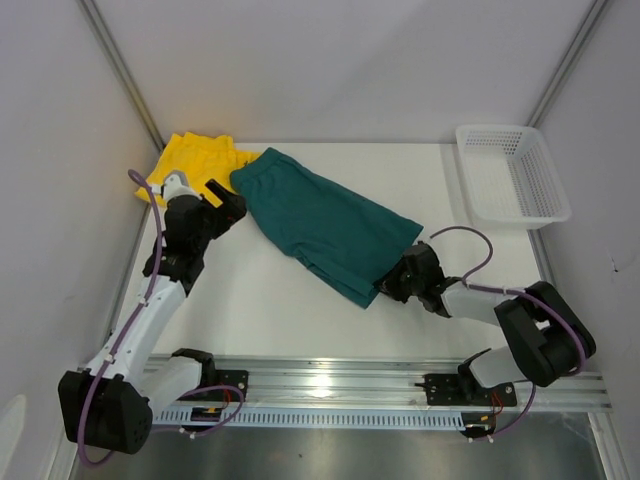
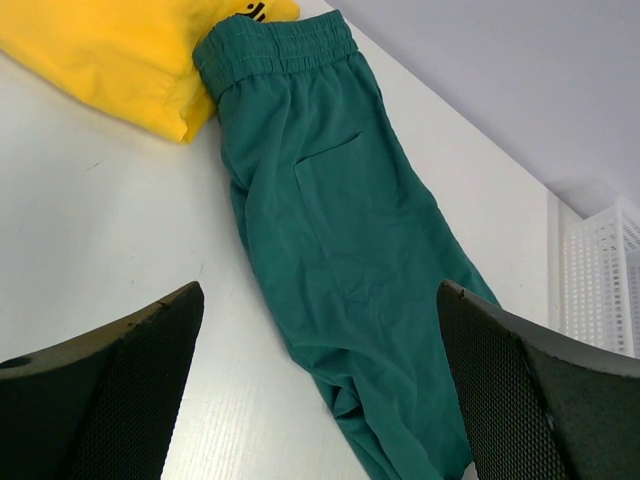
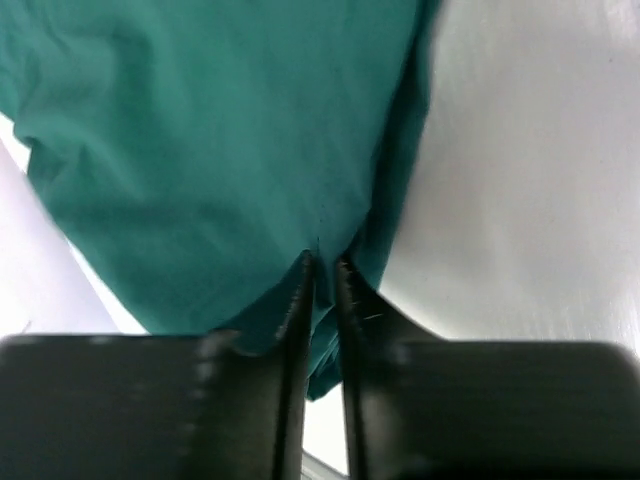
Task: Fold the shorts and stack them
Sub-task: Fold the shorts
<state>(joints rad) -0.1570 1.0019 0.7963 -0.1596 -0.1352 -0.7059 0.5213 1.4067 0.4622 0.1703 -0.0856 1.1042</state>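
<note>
The dark teal green shorts [image 1: 320,222] lie stretched diagonally across the table, waistband at the far left, leg hems at the near right. The yellow shorts [image 1: 200,158] lie bunched in the far left corner, touching the teal waistband [image 2: 280,45]. My right gripper [image 1: 392,285] sits at the near right hem; in the right wrist view its fingers [image 3: 325,265] are pinched together on a fold of teal cloth [image 3: 200,150]. My left gripper [image 1: 228,205] hovers wide open by the waistband end, with the teal fabric [image 2: 340,230] lying below its spread fingers [image 2: 130,360].
A white plastic mesh basket [image 1: 512,172] stands at the far right corner. White walls enclose the table on the left, back and right. A metal rail [image 1: 330,385] with the arm bases runs along the near edge.
</note>
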